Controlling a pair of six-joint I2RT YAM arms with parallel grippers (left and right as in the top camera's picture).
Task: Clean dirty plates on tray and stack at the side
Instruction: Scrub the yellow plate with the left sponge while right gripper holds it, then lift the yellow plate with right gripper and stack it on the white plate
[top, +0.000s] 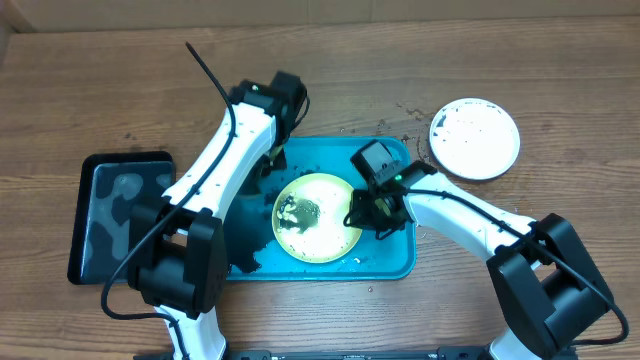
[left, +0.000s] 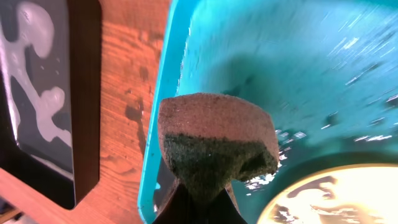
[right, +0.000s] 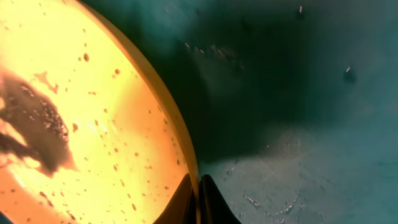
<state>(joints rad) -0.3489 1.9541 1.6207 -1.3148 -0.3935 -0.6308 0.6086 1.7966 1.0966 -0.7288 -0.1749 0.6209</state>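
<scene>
A yellow-green rimmed plate (top: 316, 217) with black smears lies on the turquoise tray (top: 395, 262). My right gripper (top: 362, 212) is shut on this plate's right rim; the right wrist view shows the rim (right: 180, 155) pinched between the fingers (right: 199, 190). My left gripper (top: 272, 168) is shut on a brown and dark green sponge (left: 214, 146), held above the tray's left part (left: 249, 50), just off the plate's edge (left: 323, 199). A white plate (top: 474, 138) with specks lies on the table to the right of the tray. The light blue plate is out of view.
A smaller black tray (top: 118, 215) with wet grey patches lies left of the turquoise tray and also shows in the left wrist view (left: 37, 93). Dark crumbs are scattered on the wooden table (top: 400, 110) near the white plate.
</scene>
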